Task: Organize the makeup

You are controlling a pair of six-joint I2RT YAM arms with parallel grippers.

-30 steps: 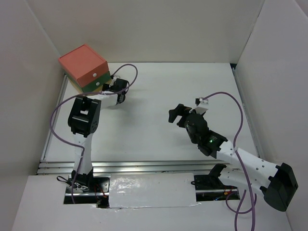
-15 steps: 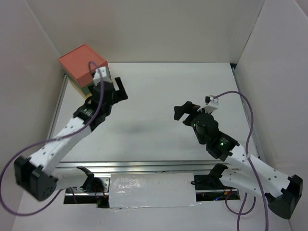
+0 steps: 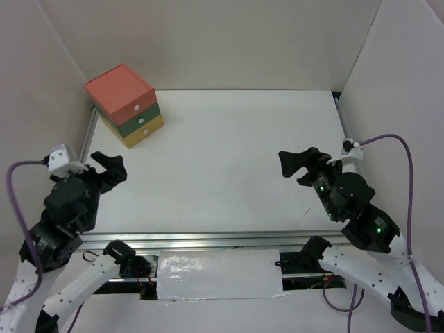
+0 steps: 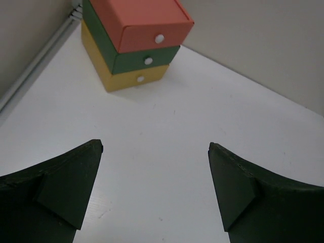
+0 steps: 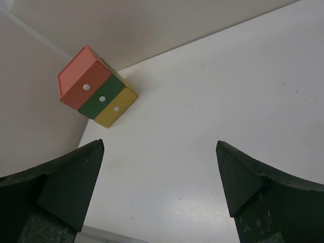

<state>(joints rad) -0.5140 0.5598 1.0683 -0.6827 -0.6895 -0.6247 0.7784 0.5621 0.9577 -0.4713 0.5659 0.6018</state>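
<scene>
No makeup shows in any view; it is possibly inside the drawer chest [image 3: 123, 97], whose drawers are all shut. Left gripper [image 3: 105, 168] has its jaws apart and empty, and right gripper [image 3: 298, 164] likewise. Chest lies ahead of left gripper, knobs [image 4: 148, 61] facing it. Left arm is nearer.

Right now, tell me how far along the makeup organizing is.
Looks done: no makeup shows on the table in any view, and the drawer chest has all three drawers shut. In hand: nothing; the left gripper and right gripper are open and empty. Left: nothing visible, though what the drawers hold is hidden.
</scene>
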